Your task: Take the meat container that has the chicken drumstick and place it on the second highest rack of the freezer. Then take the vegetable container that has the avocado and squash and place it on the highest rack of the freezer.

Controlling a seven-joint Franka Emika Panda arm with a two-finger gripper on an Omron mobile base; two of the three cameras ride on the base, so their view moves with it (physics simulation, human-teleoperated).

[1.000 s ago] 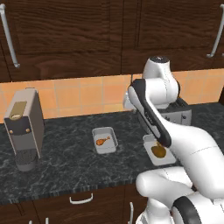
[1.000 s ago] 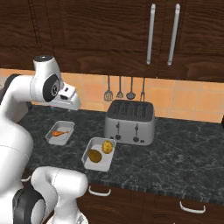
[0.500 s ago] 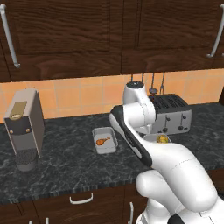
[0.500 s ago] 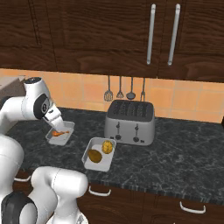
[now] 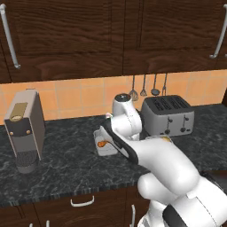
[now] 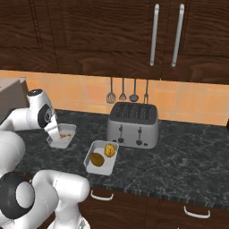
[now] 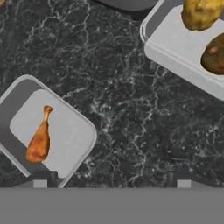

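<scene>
Judging from how things lie, nothing of the task is done yet: both containers sit on the dark marble surface point(image 6: 188, 165), and no freezer rack has received anything. The meat container point(image 7: 43, 131) with the chicken drumstick point(image 7: 39, 139) lies left of the toaster point(image 6: 133, 124), and the vegetable container point(image 6: 101, 157) with the avocado point(image 6: 96, 159) and squash point(image 6: 109, 150) sits nearer the front edge, just in front of the toaster's left end.

The end effector point(image 7: 111, 178) hovers low above the surface with its fingers spread wide and nothing between them; in the hand view one fingertip stands at the meat container's near corner, the other over bare stone (so it looks offset from the tray rather than centred on a wall).

Everything is left to do: gripping the meat container, carrying it to the second highest rack, then returning for the vegetable container and the highest rack.
</scene>
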